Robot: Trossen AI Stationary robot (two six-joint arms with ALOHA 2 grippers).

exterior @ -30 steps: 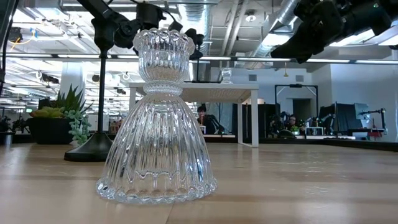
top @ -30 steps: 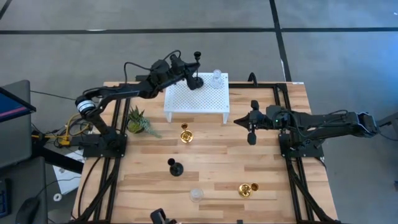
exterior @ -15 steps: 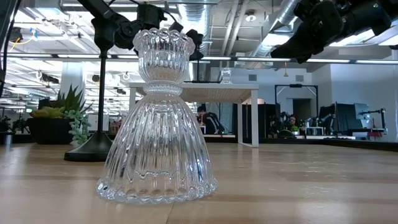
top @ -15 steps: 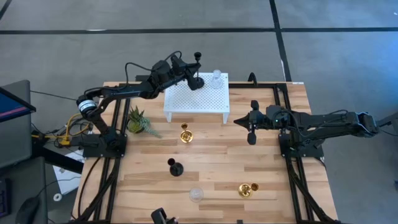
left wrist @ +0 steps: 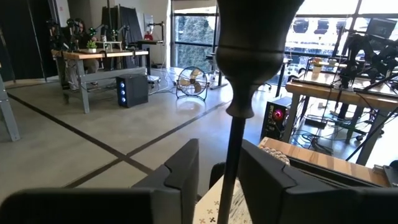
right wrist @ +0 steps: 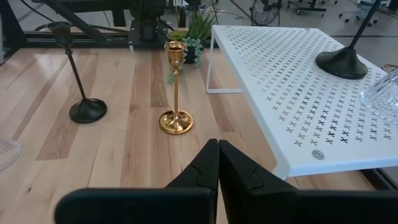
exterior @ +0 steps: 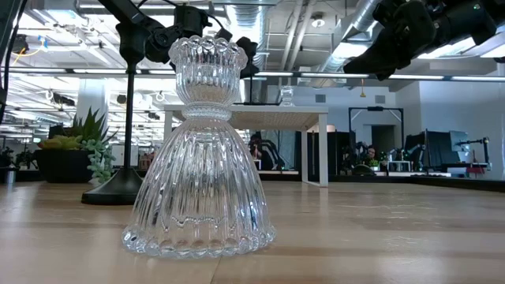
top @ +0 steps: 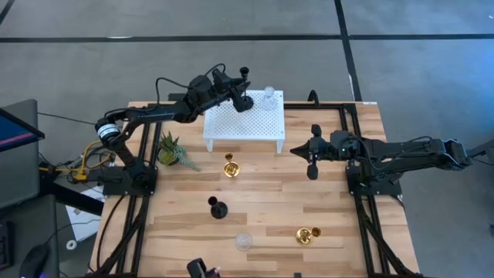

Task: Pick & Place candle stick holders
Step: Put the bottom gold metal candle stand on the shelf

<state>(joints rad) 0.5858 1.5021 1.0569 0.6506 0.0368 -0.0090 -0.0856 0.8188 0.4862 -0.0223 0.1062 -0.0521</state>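
- While the left gripper (top: 234, 90) hangs over the back left part of the white perforated stand (top: 231, 128), its two fingers (left wrist: 180, 168) stand apart on either side of the thin stem of a black candle stick holder (top: 243, 99); in the left wrist view a gap shows between the stem and each finger, so the grip looks released.
- That black holder stands upright with its round base on the stand's top.
- A clear glass candle stick holder (top: 268, 97) stands on the same stand, just to the right of the black one.
- On the wooden table (top: 340, 201), a gold candle stick holder (top: 229, 166) stands upright in front of the stand.
- A second black candle stick holder (top: 218, 208) stands farther forward, near the table's middle.
- A second clear glass holder (top: 244, 242) sits near the front edge; it fills the low view.
- A second gold holder (top: 306, 235) is at the front right and stands upright.
- The right gripper (top: 311, 165) hovers above the table to the right of the stand, its fingers pressed together and holding nothing.
- A small green plant (top: 170, 149) sits at the table's left, by the left arm's base.
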